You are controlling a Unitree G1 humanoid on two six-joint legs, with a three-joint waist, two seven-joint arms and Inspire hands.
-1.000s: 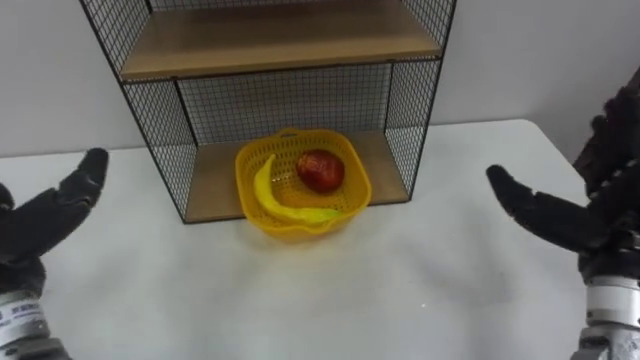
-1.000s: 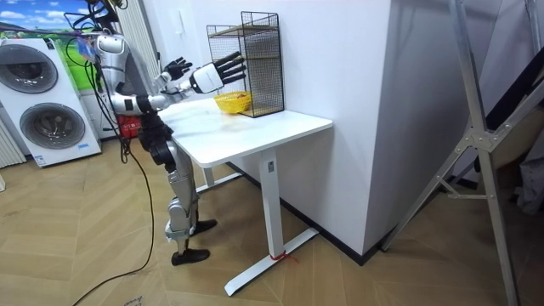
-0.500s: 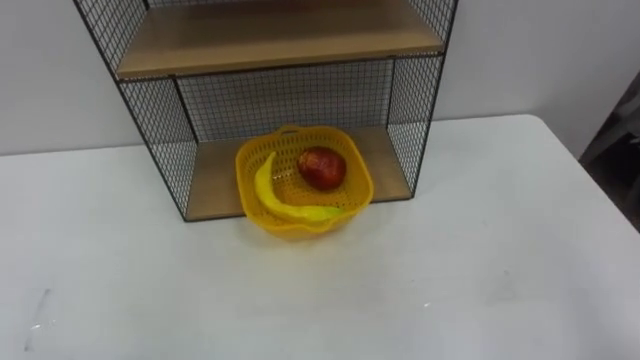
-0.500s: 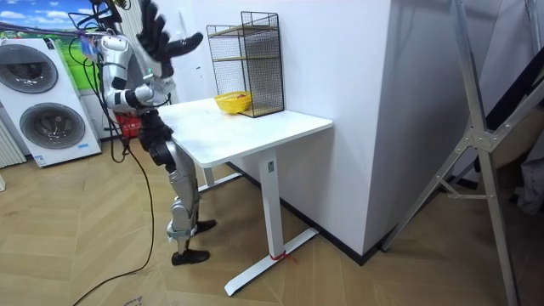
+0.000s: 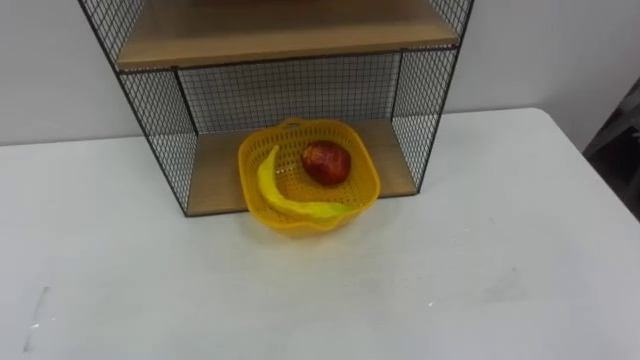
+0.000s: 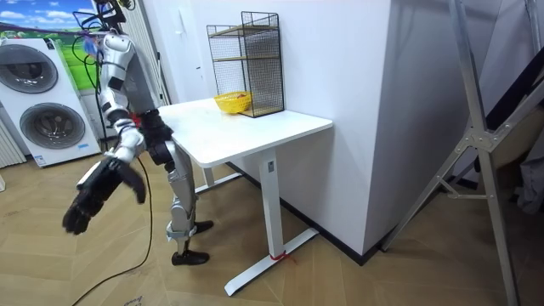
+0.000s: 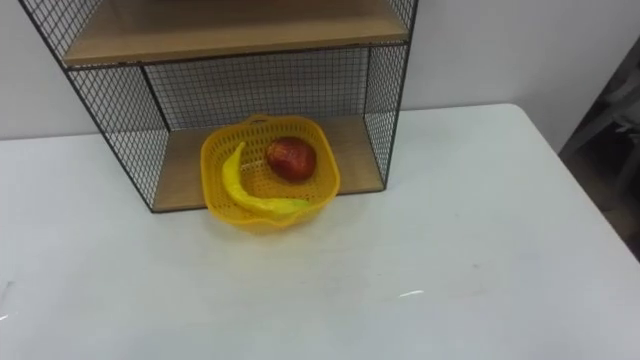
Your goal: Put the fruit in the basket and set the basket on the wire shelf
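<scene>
Basket (image 5: 300,221) holding banana (image 5: 273,194) and apple (image 5: 326,162) sits partly inside wire shelf (image 5: 290,92), lowest level; right hand (image 6: 102,192) hangs, fingers loose

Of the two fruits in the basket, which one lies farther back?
The round red apple; the long yellow banana curves along the basket's left and front.

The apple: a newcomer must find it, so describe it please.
On the white table stands a black wire shelf. A yellow basket sits at the front of its bottom level. The apple lies inside, round and red, beside a long yellow banana.
</scene>
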